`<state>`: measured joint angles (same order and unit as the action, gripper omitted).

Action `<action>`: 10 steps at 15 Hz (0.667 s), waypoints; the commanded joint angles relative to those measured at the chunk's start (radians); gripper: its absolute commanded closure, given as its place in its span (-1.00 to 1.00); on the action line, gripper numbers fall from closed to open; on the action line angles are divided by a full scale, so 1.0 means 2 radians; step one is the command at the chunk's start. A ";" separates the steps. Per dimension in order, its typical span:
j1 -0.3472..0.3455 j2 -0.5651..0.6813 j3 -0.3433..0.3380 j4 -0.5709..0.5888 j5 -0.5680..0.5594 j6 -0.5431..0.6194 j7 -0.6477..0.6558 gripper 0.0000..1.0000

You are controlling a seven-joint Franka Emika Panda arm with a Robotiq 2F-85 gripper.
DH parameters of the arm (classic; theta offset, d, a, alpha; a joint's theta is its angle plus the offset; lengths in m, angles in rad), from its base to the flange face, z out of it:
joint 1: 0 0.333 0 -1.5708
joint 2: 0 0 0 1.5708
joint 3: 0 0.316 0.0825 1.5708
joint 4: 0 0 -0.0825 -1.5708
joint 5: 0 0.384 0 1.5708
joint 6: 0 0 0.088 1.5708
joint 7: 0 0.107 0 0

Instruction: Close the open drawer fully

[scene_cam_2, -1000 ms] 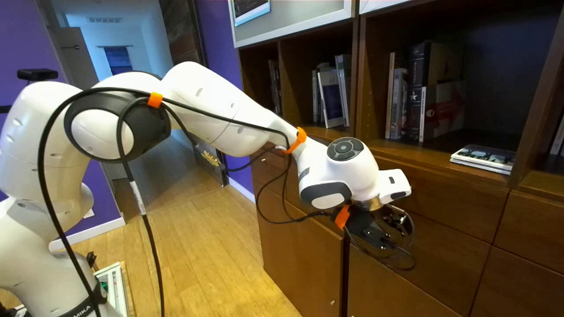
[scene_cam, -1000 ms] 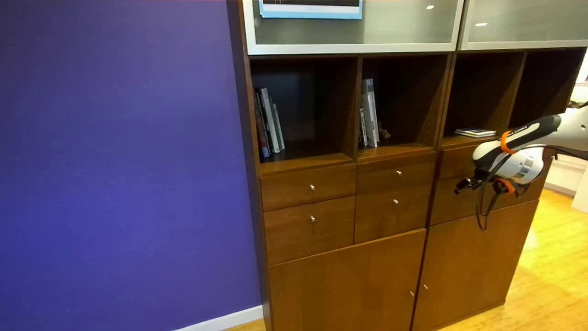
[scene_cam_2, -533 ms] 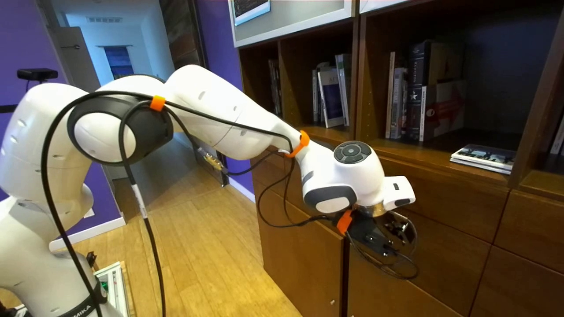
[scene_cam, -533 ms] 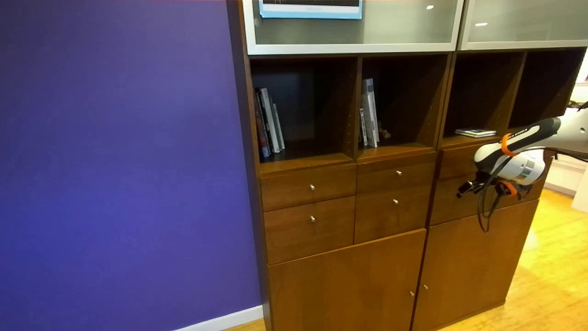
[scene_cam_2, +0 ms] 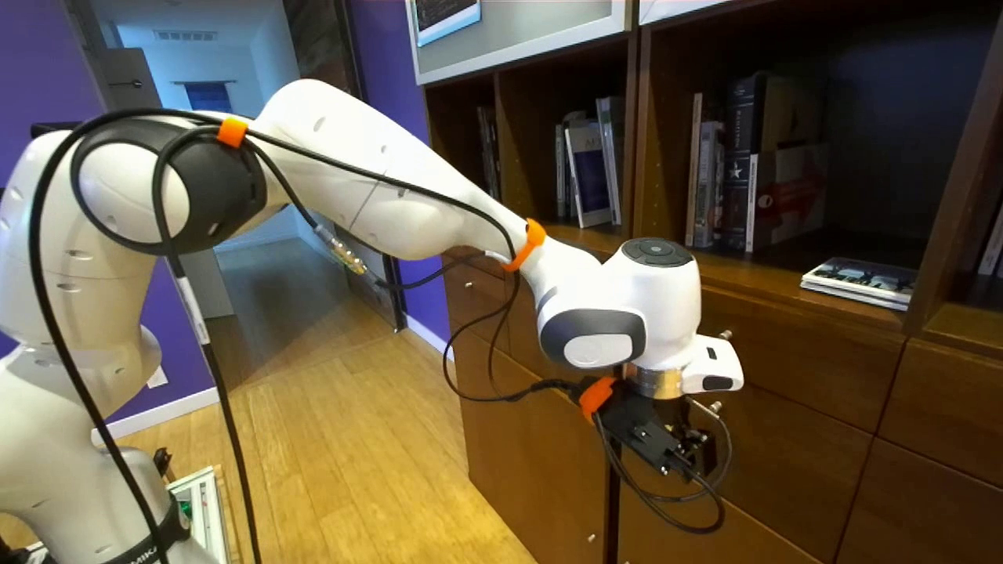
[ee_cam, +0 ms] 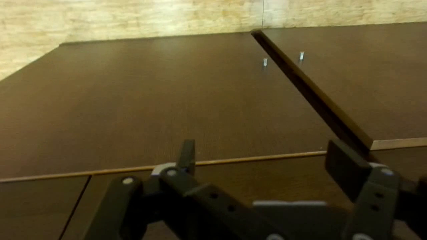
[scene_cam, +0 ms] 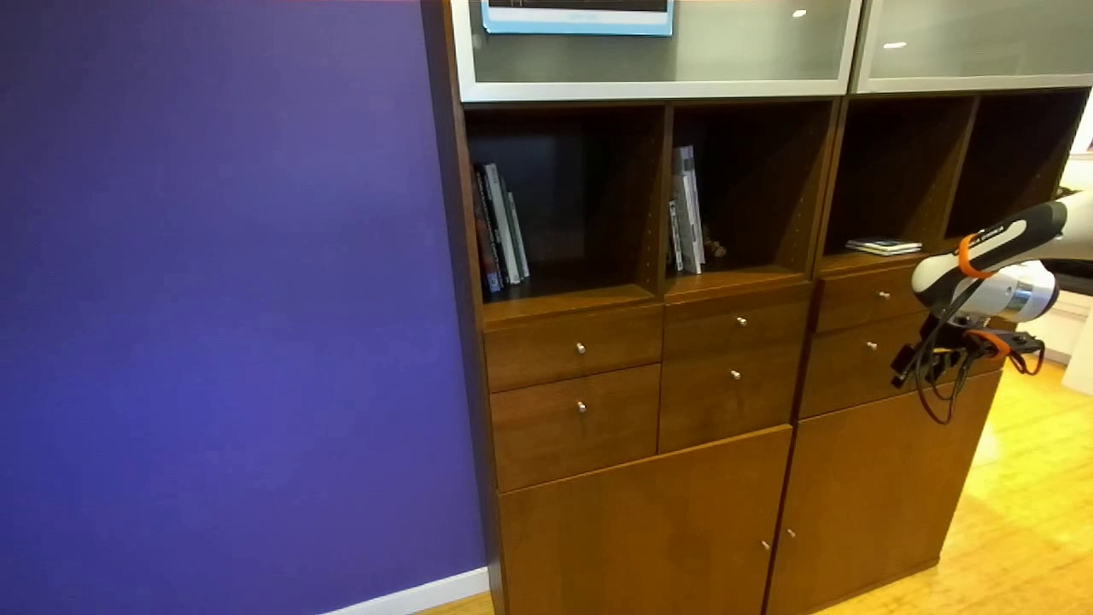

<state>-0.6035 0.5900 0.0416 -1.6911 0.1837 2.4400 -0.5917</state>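
Two brown drawer fronts lie behind the hand in an exterior view: an upper drawer (scene_cam: 854,303) and a lower drawer (scene_cam: 841,371), each with a small silver knob. Both look roughly flush; no drawer in view stands visibly pulled out. I cannot tell which front is the task's drawer. My gripper (scene_cam: 907,366) hangs before the lower front, pointing down. In the wrist view the gripper (ee_cam: 262,150) has its fingers wide apart and nothing between them. A drawer front (ee_cam: 267,181) shows behind them, apparently without contact. In an exterior view the wrist hides part of these fronts.
Below the drawers are cabinet doors (ee_cam: 166,103); the neighbouring door (ee_cam: 373,73) stands slightly proud beside a dark gap. Shelves above hold books (scene_cam_2: 595,164) and a thin stack (scene_cam_2: 859,282). Loose black cable (scene_cam_2: 705,521) loops below the hand. Wooden floor (scene_cam_2: 368,439) lies beside the cabinet.
The hand has shifted down and to the right in an exterior view and now points more steeply downward. The knobs of both drawers behind it have come into sight. The fronts look unmoved.
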 commanded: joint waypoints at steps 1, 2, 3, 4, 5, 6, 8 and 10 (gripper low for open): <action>0.021 -0.052 -0.030 -0.061 0.005 -0.027 0.036 -1.00; 0.023 -0.063 -0.033 -0.076 0.007 -0.021 0.038 -1.00; 0.032 -0.078 -0.042 -0.098 0.001 -0.006 0.052 -1.00; 0.039 -0.092 -0.048 -0.116 -0.001 0.006 0.057 -1.00; 0.048 -0.113 -0.055 -0.142 -0.002 0.023 0.065 -1.00; 0.057 -0.131 -0.061 -0.166 -0.003 0.044 0.071 -1.00; 0.079 -0.177 -0.072 -0.216 -0.007 0.080 0.090 -1.00; 0.103 -0.225 -0.084 -0.266 -0.018 0.105 0.116 -1.00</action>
<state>-0.4691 0.3179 -0.0838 -2.0283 0.1834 2.5700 -0.4410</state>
